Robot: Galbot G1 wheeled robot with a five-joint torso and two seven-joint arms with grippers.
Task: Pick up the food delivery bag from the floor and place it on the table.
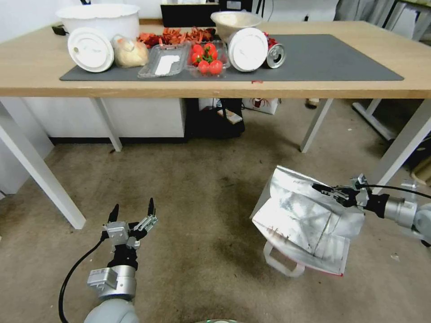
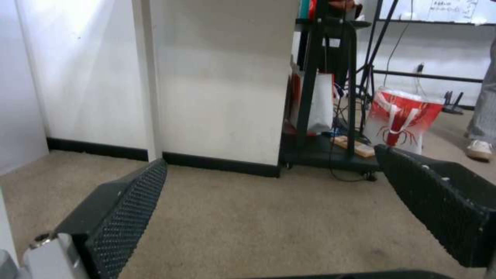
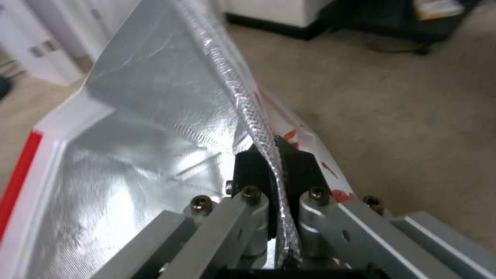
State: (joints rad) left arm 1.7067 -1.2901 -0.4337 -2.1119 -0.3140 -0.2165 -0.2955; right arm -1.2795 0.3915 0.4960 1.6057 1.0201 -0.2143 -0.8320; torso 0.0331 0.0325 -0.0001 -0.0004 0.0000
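Head view, food delivery bag: it is on the floor in front of the table, toward the robot's right side; its mouth is open and the silver foil lining faces up, with one white strap handle lying on the floor.
Head view, right gripper: it comes in from the right, low over the floor, and its fingers are closed on the upper rim of the bag.
Head view, left gripper: it hangs above bare floor, well apart from the bag, fingers spread and holding nothing.
Head view, table: a dark grey mat lies on it, carrying white bowls, two round white lids, a tray of tomatoes and a can on its side.
Left wrist view, left gripper: the two black dotted pads stand wide apart with only carpet floor between them; a red and white bag stands farther off near a black stand.
Right wrist view, right gripper: the black fingertips pinch the foil edge of the food delivery bag, which runs up between them; the floor is beside it.
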